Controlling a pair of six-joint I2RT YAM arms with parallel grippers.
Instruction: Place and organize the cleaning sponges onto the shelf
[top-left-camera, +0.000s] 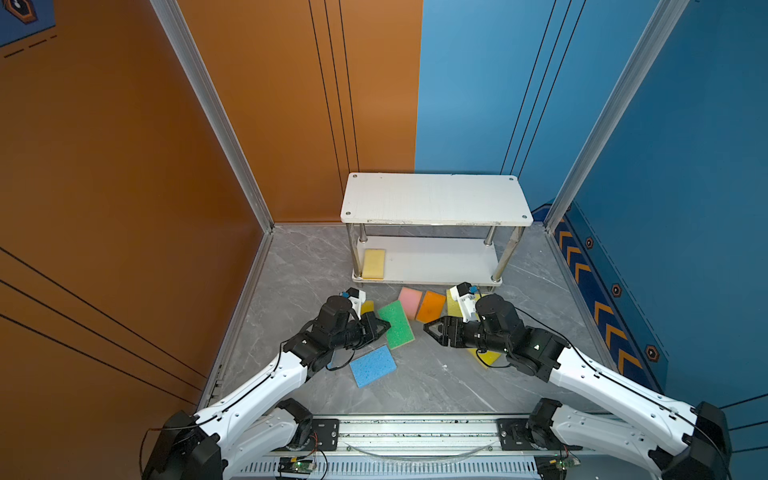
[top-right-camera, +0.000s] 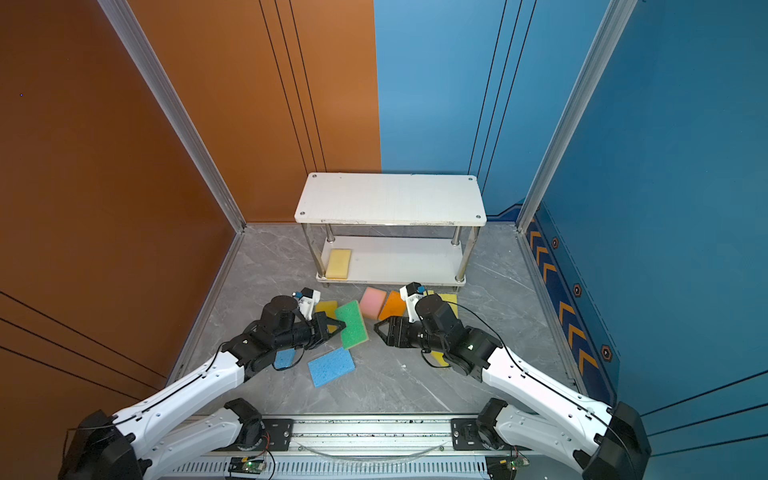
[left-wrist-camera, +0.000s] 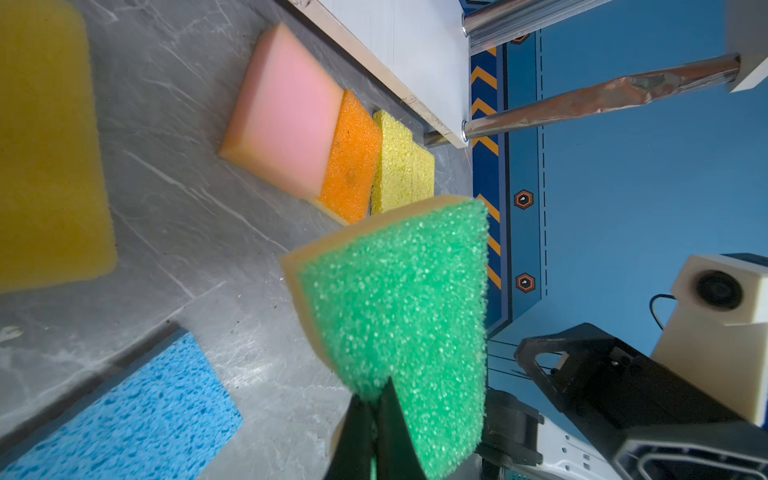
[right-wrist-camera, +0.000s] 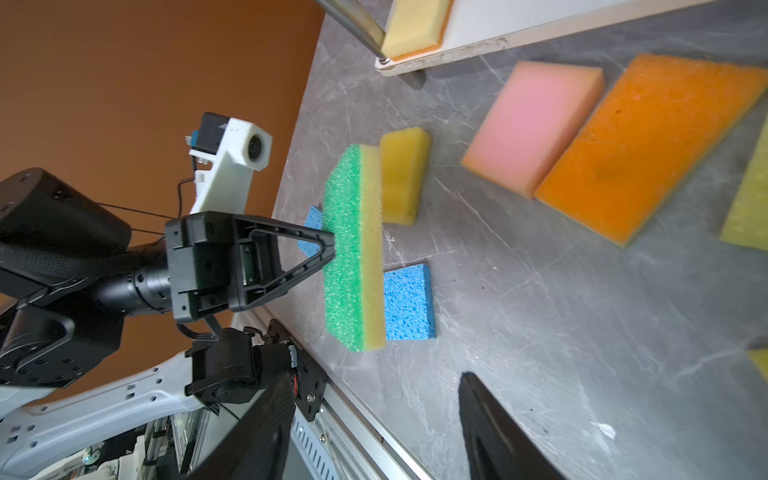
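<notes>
Left tool (top-left-camera: 384, 326): jaws closed on the long edge of a green-topped rectangular foam sponge with yellow backing (top-left-camera: 398, 325). Held clear of the grey marble-patterned surface (top-left-camera: 415, 386), green face upward in both top views, edge-on in the right wrist view.

Right tool (top-left-camera: 430, 328): at 3 o'clock of the left tool, jaws apart, nothing between them. Tips turned toward the green sponge, not touching it.

At 6 o'clock of the left tool: light blue porous rectangular sponge (top-left-camera: 372, 365), flat on the surface, set askew.

At 8 o'clock: second light blue porous sponge (top-right-camera: 284, 359), mostly hidden beneath the left arm.

At 11 o'clock: deep yellow foam sponge (top-left-camera: 367, 307), partly covered by the left wrist camera mount.

At 1 o'clock: pink-topped rectangular foam sponge (top-left-camera: 410, 300) and orange coarse rectangular sponge (top-left-camera: 431, 306), side by side and touching. Just beyond the orange one: yellow-green coarse-pored sponge (top-left-camera: 451, 301), partly behind the right wrist camera.

At 5 o'clock of the right tool: bright yellow sponge (top-left-camera: 488, 358), largely under the right arm.

At 12 o'clock of both tools: small two-tier shelf of white rectangular boards on shiny metal posts (top-left-camera: 436, 199), standing at the far edge of the surface. On its lower board, at the 9 o'clock end beside the front post: pale yellow rectangular foam sponge (top-left-camera: 373, 264), lying flat.
</notes>
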